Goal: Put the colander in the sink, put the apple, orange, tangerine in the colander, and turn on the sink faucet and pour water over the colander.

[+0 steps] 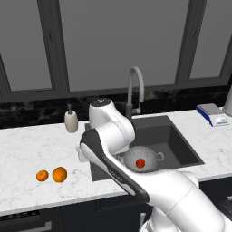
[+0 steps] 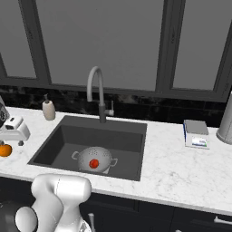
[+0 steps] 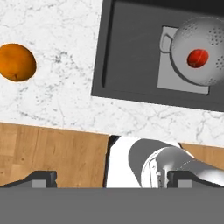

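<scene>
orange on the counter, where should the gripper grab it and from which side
Take the orange across its widest middle, coming straight down from above. It is a round ball resting on the flat marble counter, so no side offers a handle. The tangerine sits close on one side, so set the fingers along the other axis, probably front and back. The gripper is open and empty.

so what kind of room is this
A kitchen, rendered rather than real: a marble-look counter with a dark recessed sink, a gooseneck faucet behind it, and a colander holding an apple in the basin.
</scene>
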Available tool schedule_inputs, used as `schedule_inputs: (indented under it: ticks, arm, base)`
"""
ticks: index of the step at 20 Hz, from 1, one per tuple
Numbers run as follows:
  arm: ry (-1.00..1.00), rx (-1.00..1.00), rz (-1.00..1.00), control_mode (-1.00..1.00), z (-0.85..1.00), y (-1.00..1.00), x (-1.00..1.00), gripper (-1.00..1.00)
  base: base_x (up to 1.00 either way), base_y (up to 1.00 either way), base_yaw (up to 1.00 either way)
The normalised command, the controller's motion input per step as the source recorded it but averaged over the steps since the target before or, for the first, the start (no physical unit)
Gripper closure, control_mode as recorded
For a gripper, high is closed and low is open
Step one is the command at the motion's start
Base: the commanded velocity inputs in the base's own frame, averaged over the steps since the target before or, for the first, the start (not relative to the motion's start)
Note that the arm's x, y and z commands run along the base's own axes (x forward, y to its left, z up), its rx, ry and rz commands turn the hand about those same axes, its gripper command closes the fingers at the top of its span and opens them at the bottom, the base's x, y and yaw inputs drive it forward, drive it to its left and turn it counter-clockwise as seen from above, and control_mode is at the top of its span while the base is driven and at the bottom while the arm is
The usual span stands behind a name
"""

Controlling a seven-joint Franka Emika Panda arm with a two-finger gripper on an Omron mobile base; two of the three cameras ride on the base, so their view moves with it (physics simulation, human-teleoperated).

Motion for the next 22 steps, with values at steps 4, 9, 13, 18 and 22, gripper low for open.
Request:
schedule_inputs:
  ticks: [4,9,13,18,22]
  arm:
    - [0.03,0.0,0.0,-1.0,0.0,0.54,0.02,-1.0]
    - [0.05,0.0,0.0,-1.0,0.0,0.55,0.08,-1.0]
    - [0.01,0.01,0.0,-1.0,0.0,0.5,0.04,-1.0]
    - [0.01,0.0,0.0,-1.0,-0.02,0.42,0.18,-1.0]
    - [0.0,0.01,0.04,-1.0,-0.21,0.11,0.24,-1.0]
  base:
    - [0.0,0.0,0.0]
    - [0.0,0.0,0.0]
    - [0.0,0.0,0.0]
    - [0.0,0.0,0.0]
    - [0.0,0.0,0.0]
